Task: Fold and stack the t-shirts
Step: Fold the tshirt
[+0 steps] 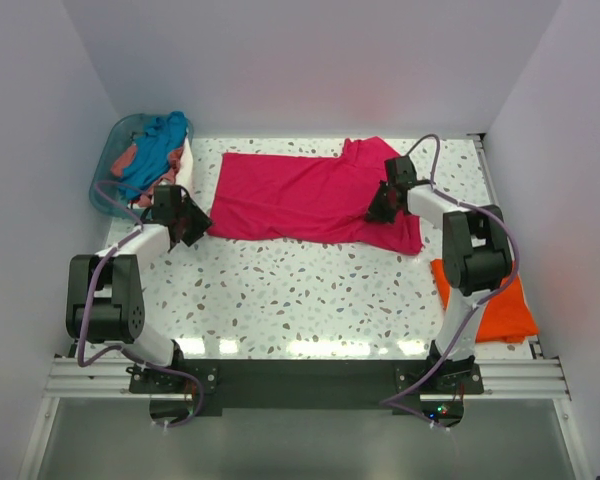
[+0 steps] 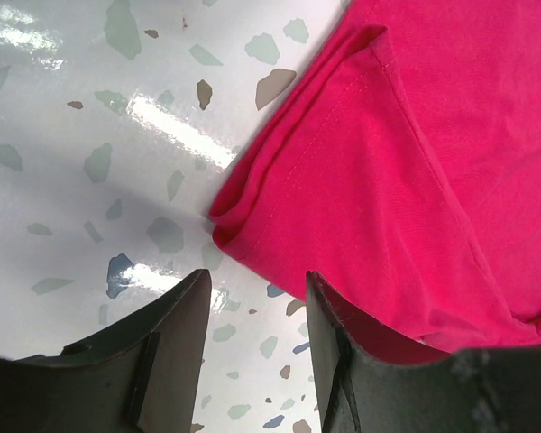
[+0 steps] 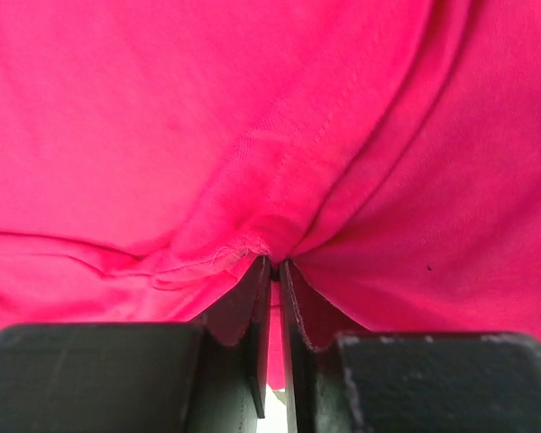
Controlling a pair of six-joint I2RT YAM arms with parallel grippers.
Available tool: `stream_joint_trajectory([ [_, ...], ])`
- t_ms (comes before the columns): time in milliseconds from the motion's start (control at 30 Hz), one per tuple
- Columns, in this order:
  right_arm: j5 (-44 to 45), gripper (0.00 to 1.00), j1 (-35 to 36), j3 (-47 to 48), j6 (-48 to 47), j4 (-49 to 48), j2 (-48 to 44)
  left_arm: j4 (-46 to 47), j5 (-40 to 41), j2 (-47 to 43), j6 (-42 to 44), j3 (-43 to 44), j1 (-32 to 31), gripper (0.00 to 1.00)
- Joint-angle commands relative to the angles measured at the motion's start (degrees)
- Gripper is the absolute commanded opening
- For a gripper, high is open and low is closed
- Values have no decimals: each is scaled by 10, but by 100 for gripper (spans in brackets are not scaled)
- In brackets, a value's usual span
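A magenta-pink t-shirt (image 1: 310,195) lies spread across the back of the table. My right gripper (image 1: 383,208) is shut on a pinched fold of that shirt (image 3: 252,135) near its right side, with cloth bunched between the jaws of the right gripper (image 3: 272,263). At the shirt's left edge, my left gripper (image 1: 192,222) stands open. Speckled table and the shirt's edge show between the two fingers of the left gripper (image 2: 257,284), and the right finger (image 2: 343,334) is over the shirt's near edge (image 2: 361,180). A folded orange t-shirt (image 1: 490,300) rests at the right front.
A translucent teal basin (image 1: 115,165) at the back left holds teal, salmon and white t-shirts (image 1: 158,150). White walls close in the table on the left, back and right. The arm bases stand on a black rail (image 1: 300,372) at the near edge.
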State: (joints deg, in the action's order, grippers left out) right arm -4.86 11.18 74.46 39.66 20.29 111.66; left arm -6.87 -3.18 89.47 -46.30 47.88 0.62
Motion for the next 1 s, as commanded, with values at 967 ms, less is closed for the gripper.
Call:
stream_joint_trajectory([
  [967, 31, 29, -1, 46, -46, 9, -2, 20, 16, 18, 4, -5, -1, 50],
])
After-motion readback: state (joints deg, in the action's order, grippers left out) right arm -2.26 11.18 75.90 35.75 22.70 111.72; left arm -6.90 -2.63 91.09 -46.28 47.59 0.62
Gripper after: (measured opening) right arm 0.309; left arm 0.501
